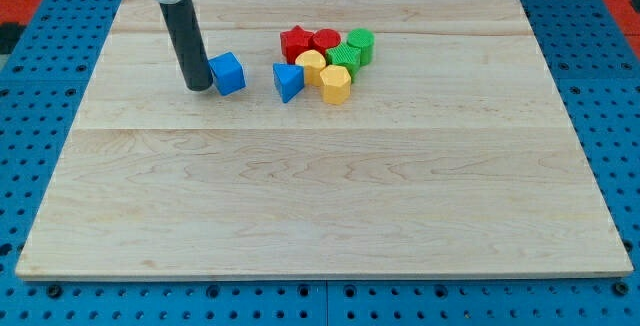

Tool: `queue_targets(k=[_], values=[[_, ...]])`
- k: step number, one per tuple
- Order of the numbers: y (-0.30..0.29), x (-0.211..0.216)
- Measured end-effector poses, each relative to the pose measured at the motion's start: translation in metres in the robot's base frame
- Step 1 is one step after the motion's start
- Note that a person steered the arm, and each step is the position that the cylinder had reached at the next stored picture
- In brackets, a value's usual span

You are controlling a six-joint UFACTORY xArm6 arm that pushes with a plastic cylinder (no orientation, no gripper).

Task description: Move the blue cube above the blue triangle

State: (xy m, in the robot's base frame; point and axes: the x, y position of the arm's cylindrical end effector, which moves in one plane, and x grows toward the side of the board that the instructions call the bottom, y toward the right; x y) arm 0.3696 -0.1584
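The blue cube (228,73) sits on the wooden board in the upper left part of the view. The blue triangle (288,81) lies to its right, a small gap apart, at nearly the same height. My tip (198,86) rests on the board just left of the blue cube, touching or almost touching its left side. The dark rod rises from the tip to the view's top.
A cluster sits right of the blue triangle: a red star (296,41), a red cylinder (326,40), a green cylinder (361,43), a green block (343,59), a yellow block (311,66) and a yellow hexagon (335,83). The yellow block touches the triangle. The board's edge (320,274) borders blue pegboard.
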Motion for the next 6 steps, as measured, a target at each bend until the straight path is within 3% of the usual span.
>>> queue_targets(k=[2, 6], values=[[-0.043, -0.014], [0.063, 0.001]])
